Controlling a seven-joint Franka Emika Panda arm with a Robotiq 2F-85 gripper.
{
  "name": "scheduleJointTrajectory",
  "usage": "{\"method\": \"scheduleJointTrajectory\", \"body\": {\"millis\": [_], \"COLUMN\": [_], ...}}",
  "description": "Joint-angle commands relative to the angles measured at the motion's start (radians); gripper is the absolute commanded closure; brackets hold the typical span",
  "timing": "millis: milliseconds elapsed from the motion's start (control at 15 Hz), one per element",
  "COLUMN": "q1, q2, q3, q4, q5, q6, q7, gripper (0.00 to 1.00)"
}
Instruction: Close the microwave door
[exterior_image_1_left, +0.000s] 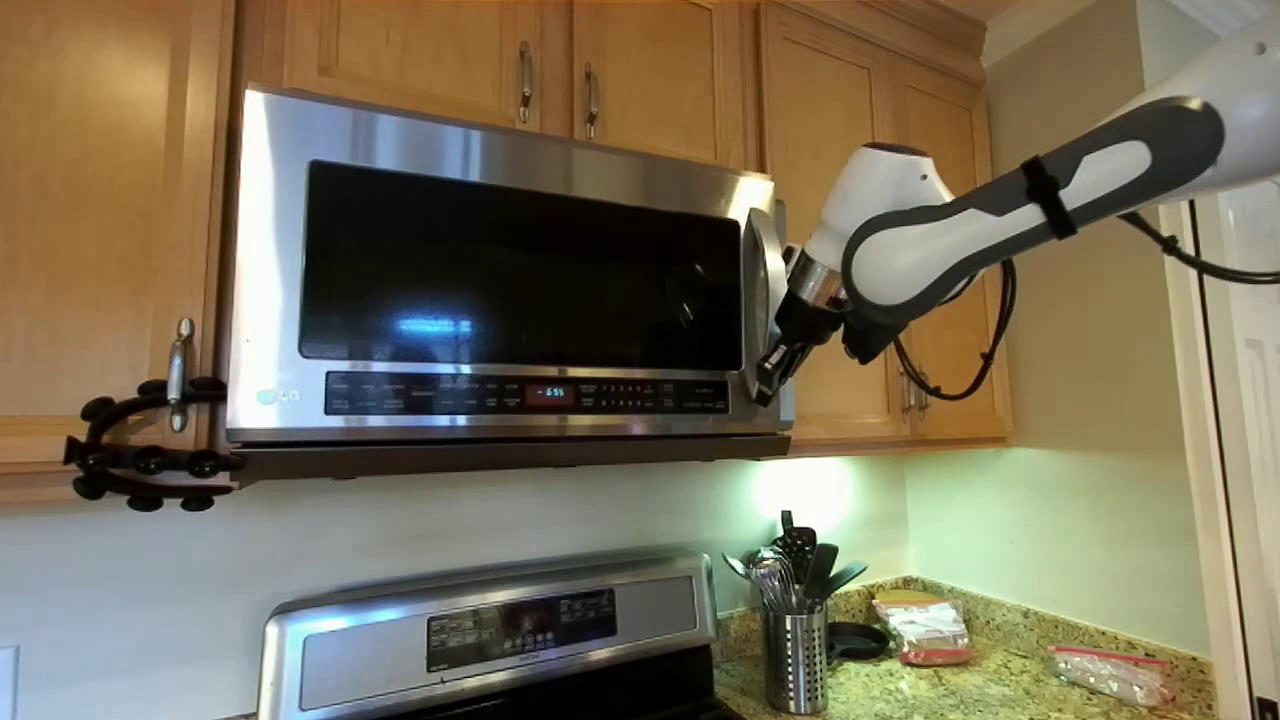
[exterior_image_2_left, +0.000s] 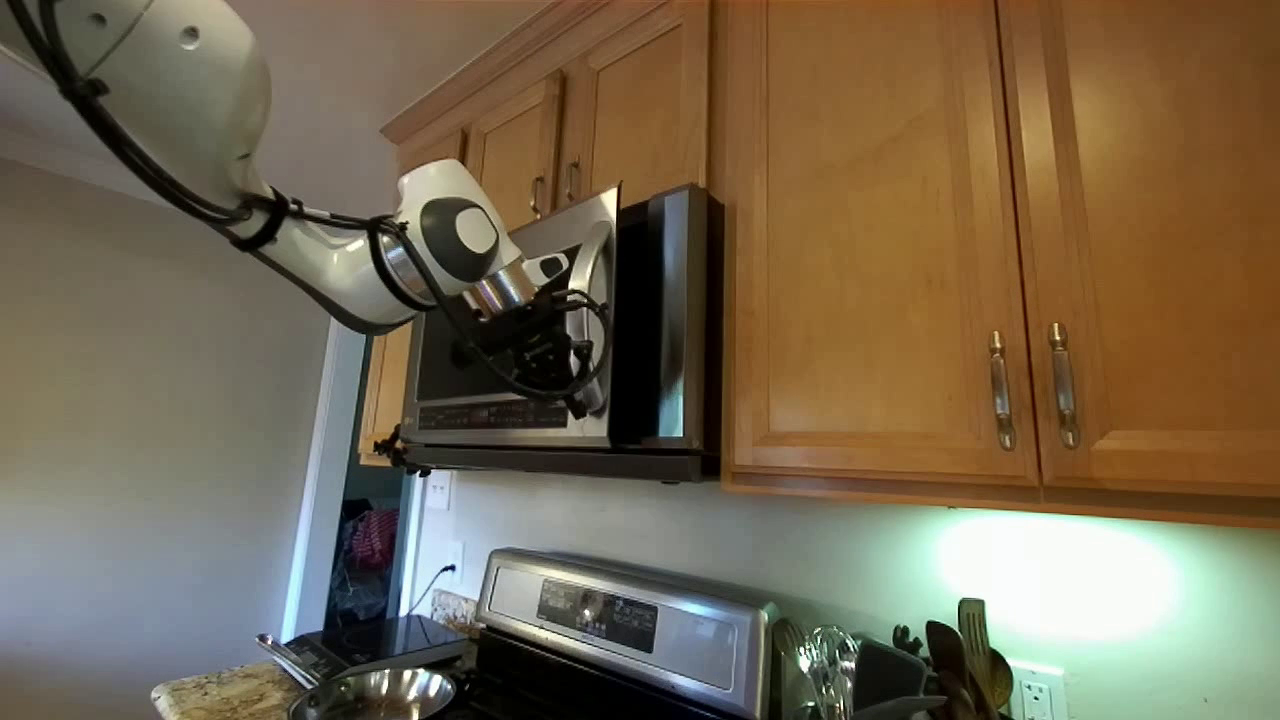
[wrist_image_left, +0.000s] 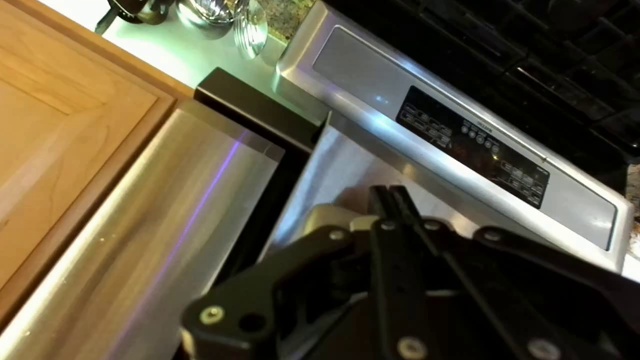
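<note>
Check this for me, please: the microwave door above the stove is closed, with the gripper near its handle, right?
The microwave door above the stove is ajar, not closed: an exterior view shows a dark gap behind it. The gripper is indeed near the handle.

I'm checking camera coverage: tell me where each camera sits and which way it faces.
Exterior view: in front, below the microwave door, facing it; the arm enters from the right.
Exterior view: low, on the side with the handle, angled up at the ajar door; arm enters upper left.
Wrist view: on the wrist, looking down past the claw at the stove panel.
Both exterior views share door, arm and stove panel.
</note>
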Motion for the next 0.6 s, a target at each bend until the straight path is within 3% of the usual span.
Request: {"method": "scheduleJointTrajectory", "body": {"millis": [0, 533], "q1": [-0.022, -0.012], "q2": [0.129, 0.274], "q3": [-0.027, -0.06], "q4": [0.104, 0.249], "q5": [-0.027, 0.009], "q6": [0.07, 0.086], "q7": [-0.038, -0.134], "gripper": [0.97, 0.96]}}
